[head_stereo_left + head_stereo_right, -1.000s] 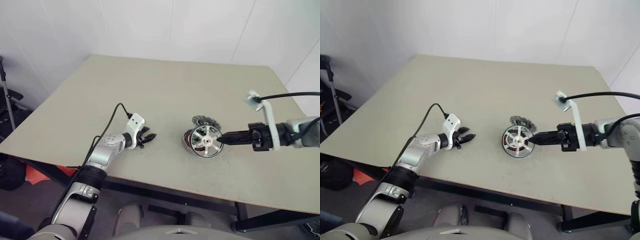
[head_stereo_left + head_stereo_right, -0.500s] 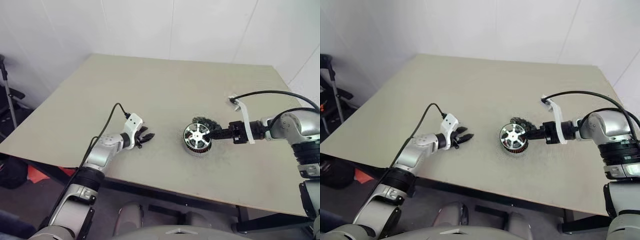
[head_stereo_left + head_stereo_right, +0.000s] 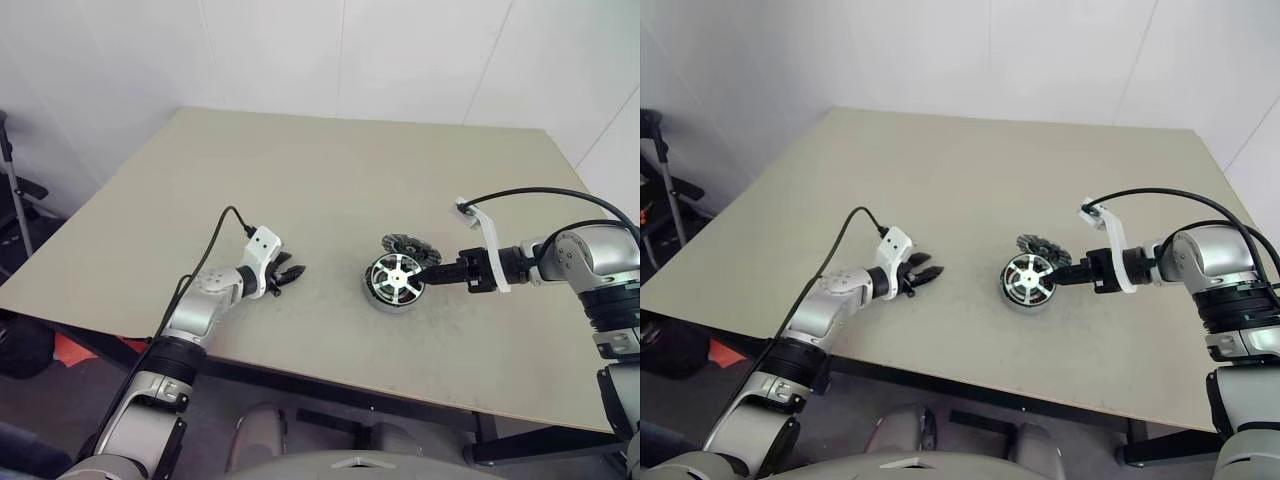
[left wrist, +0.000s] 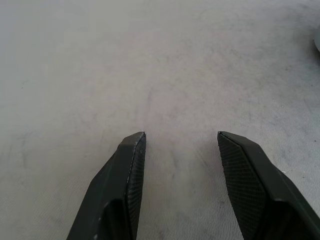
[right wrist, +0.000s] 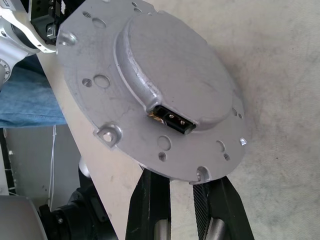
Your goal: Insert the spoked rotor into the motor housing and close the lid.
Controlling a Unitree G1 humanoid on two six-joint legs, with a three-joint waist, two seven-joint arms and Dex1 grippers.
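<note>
The silver-spoked black-rimmed rotor [image 3: 396, 277] appears seated in the round grey metal housing [image 5: 165, 85], which is clenched by the right claw [image 3: 428, 275]. The dark toothed lid [image 3: 405, 243] is not yet fitted; the left claw [image 3: 293, 272] is released.

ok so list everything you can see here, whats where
table: 1, beige, fills the middle, set against white walls
motor housing: 1, silver-grey, near the table's front right, rim pinched by the right gripper
spoked rotor: 1, black rim with silver spokes, sitting in the housing's open face
lid: 1, dark toothed face up, on the table just behind the housing
orange item: 1, on the floor under the table's left edge
dark stand: 1, black and grey, on the floor left of the table
left gripper: 1, black fingers, open and holding nothing, low over the table left of the housing
right gripper: 1, black fingers, shut on the housing rim
</note>
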